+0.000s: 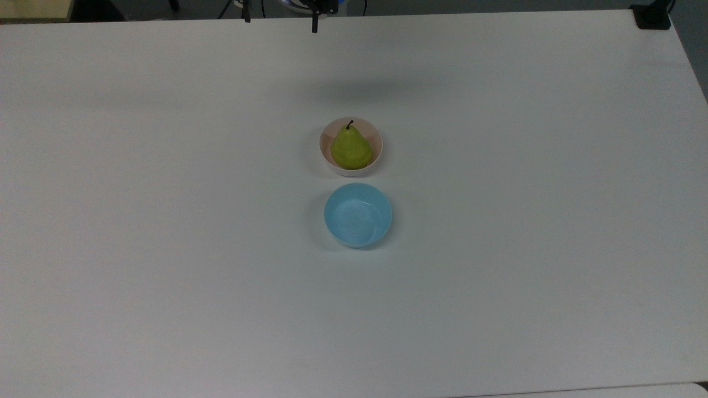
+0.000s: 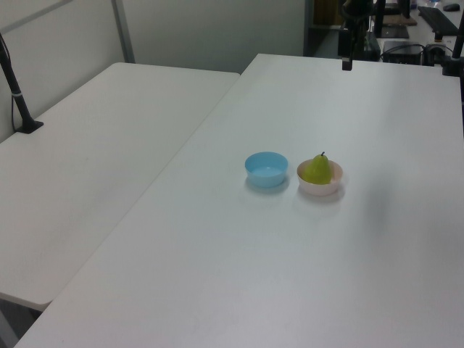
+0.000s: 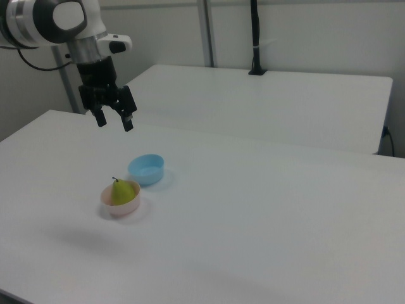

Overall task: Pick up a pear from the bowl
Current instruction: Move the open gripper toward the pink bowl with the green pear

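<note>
A yellow-green pear (image 1: 351, 148) (image 2: 317, 170) (image 3: 124, 190) with a dark stem stands upright inside the pale pink bowl (image 1: 376, 158) (image 2: 323, 190) (image 3: 111, 208) near the middle of the white table. My gripper (image 3: 114, 120) hangs open high above the table, up and to the right view's left of the bowl, nothing between its fingers. In the top view its fingertips (image 1: 315, 25) poke in at the upper edge, well beyond the bowl. A dark fingertip (image 2: 346, 64) appears at the far end of the table in the left view.
A light blue bowl (image 1: 358, 214) (image 2: 266, 169) (image 3: 147, 169) stands right beside the pink one, with nothing in it. A second white table (image 2: 94, 130) (image 3: 266, 101) adjoins this one, with a black pole (image 3: 255, 38) clamped to it.
</note>
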Robot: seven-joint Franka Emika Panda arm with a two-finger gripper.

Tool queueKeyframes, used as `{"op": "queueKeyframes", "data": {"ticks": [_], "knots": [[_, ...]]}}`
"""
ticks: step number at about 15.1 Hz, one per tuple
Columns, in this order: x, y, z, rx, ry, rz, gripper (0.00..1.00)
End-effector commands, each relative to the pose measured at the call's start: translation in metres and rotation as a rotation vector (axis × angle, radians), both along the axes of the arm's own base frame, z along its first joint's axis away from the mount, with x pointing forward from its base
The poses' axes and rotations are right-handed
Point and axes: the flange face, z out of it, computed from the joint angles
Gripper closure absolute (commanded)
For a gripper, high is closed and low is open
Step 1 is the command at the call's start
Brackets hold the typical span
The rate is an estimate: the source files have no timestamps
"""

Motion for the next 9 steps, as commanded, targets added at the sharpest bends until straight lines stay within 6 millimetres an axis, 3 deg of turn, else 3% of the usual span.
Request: {"op": "queueKeyframes", "data": {"ticks": [1,7,9], "knots": [[-0.005,0.003,-0.001,0.019,0.021,0.021,0.0],[-0.005,0.012,-0.009,0.019,0.031,0.049,0.0],[-0.005,0.022,-0.015,0.033,0.052,0.159,0.0]]}}
